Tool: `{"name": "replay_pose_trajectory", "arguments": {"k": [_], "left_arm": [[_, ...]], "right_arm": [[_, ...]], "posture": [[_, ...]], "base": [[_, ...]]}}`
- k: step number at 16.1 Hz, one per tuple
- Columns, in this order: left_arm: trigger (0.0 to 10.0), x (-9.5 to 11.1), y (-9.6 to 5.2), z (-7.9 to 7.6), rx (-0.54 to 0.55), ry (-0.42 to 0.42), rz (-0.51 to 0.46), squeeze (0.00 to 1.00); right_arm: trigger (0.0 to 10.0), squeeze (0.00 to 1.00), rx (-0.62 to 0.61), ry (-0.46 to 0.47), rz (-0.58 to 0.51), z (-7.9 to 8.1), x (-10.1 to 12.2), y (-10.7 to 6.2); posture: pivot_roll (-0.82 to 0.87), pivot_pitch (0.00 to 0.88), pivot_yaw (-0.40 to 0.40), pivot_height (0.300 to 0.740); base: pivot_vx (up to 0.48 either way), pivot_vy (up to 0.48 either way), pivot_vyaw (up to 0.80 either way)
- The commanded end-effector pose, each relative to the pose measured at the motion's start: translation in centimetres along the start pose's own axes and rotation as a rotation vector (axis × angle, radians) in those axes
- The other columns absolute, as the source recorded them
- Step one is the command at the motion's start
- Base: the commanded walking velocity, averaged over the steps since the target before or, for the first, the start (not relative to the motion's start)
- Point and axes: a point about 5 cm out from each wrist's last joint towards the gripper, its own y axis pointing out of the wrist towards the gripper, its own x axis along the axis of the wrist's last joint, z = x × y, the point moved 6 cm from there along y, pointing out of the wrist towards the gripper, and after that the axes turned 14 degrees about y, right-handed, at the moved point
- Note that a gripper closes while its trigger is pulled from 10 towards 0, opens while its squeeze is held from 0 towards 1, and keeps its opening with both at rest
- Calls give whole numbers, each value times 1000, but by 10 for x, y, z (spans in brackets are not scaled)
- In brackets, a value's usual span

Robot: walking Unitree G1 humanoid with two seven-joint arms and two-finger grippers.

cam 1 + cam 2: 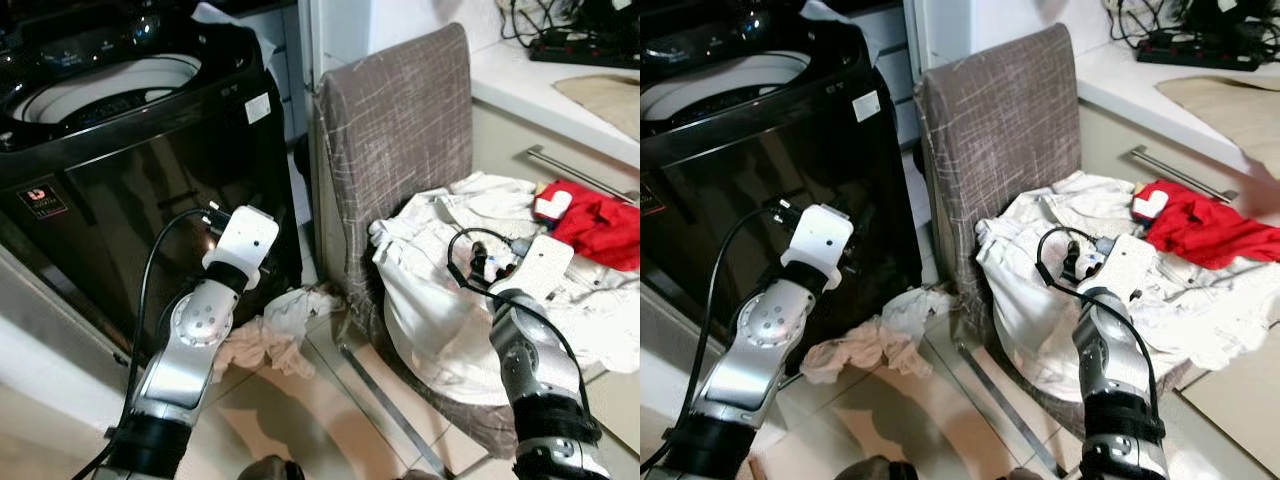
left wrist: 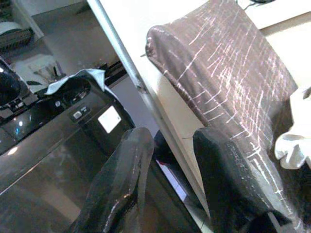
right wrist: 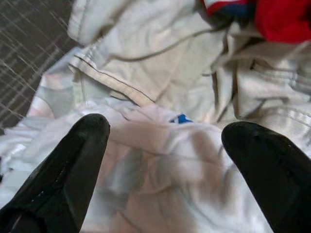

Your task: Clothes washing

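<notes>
A black top-loading washing machine (image 1: 130, 130) stands at the left with its lid open and the white drum rim showing. A grey-brown fabric chair (image 1: 400, 120) beside it carries a heap of white clothes (image 1: 440, 300) and a red garment (image 1: 605, 225). More pale clothes (image 1: 275, 335) lie crumpled on the floor between machine and chair. My left arm (image 1: 235, 255) is raised before the machine's front; its gripper (image 2: 175, 136) is open, holding nothing, and faces the chair back. My right gripper (image 3: 167, 126) is wide open just above the white clothes, its fingertips (image 3: 90, 128) apart from the fabric.
A white counter with a metal drawer handle (image 1: 570, 165) runs along the right, with a power strip and cables (image 1: 580, 45) on top. A white door frame (image 2: 131, 73) stands between machine and chair. Tiled floor (image 1: 330, 410) lies below.
</notes>
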Motion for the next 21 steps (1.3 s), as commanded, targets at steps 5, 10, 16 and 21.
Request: {"name": "replay_pose_trajectory", "arguments": {"k": [5,10,16,21], "left_arm": [[10000,-7,-37,21,-46,76,53,0],[10000,-7,-65,33,-92,122,115,0],[10000,-3,-64,31,-61,103,134,0],[10000,-4,-56,28,-38,92,132,0]], "right_arm": [[10000,0,-57,-57,48,-12,-14,14],[10000,0,-238,-222,184,-49,-41,15],[0,0,-133,-195,217,-14,-59,16],[0,0,-33,-226,225,8,-66,15]], "posture": [[29,198,144,740],[141,245,175,740],[124,237,123,740],[87,207,80,740]], "base": [[0,0,0],[0,0,0],[0,0,0],[0,0,0]]}}
